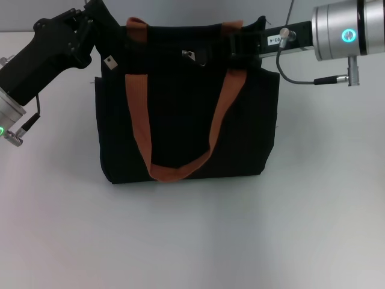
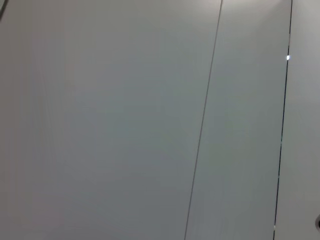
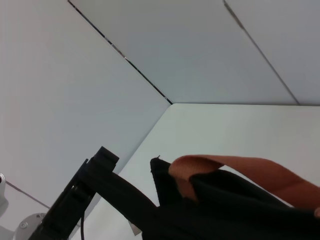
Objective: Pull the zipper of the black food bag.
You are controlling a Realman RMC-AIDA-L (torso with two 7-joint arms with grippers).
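Observation:
The black food bag (image 1: pixel 180 120) lies on its back, its top end raised, in the middle of the white table, with its orange-brown straps (image 1: pixel 137 120) hanging down its front. The small silver zipper (image 1: pixel 188 55) sits on the bag's top edge, near the middle. My left gripper (image 1: pixel 102 27) is at the bag's top left corner, against the fabric. My right gripper (image 1: pixel 237 45) reaches in from the right to the top edge, just right of the zipper and over the right strap. The right wrist view shows the bag's top (image 3: pixel 240 210), a strap (image 3: pixel 225 167) and the left arm's gripper (image 3: pixel 100 175) beyond it.
A small pale tag (image 1: pixel 109 61) hangs at the bag's upper left, below the left gripper. The white table (image 1: pixel 192 241) stretches in front of the bag. The left wrist view shows only a grey wall panel (image 2: pixel 125 125).

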